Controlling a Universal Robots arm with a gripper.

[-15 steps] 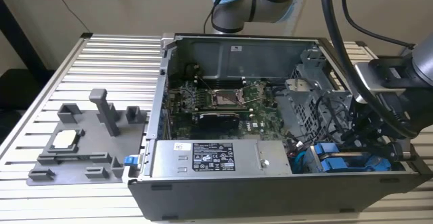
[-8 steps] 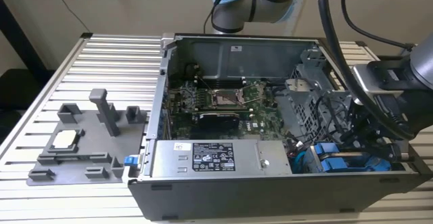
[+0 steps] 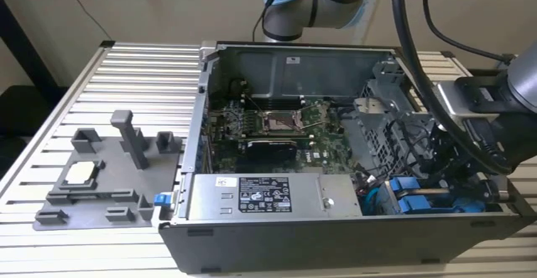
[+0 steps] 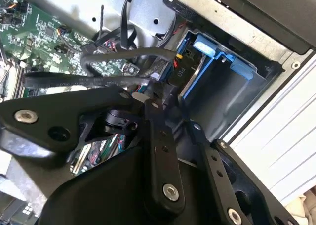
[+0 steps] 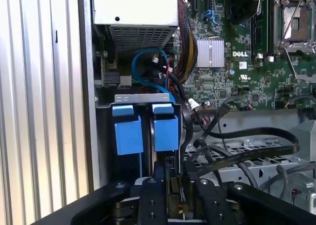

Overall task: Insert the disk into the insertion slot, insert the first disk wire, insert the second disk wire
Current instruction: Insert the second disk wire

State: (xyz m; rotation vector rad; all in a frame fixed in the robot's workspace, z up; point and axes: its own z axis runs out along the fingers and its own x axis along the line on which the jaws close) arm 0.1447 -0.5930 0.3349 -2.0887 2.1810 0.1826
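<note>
Where exterior hides it, jaws (image 5: pixel 170 190) open near black connector (image 4: pixel 177 69)

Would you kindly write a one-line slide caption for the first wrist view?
Gripper poised at two blue-handled drive carriers seated side by side in the drive cage, beside the motherboard.

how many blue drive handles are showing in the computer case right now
2. In the first wrist view they sit side by side in the drive cage: one blue handle nearer the case wall, the other blue handle beside the cables. Others may be hidden.
</note>
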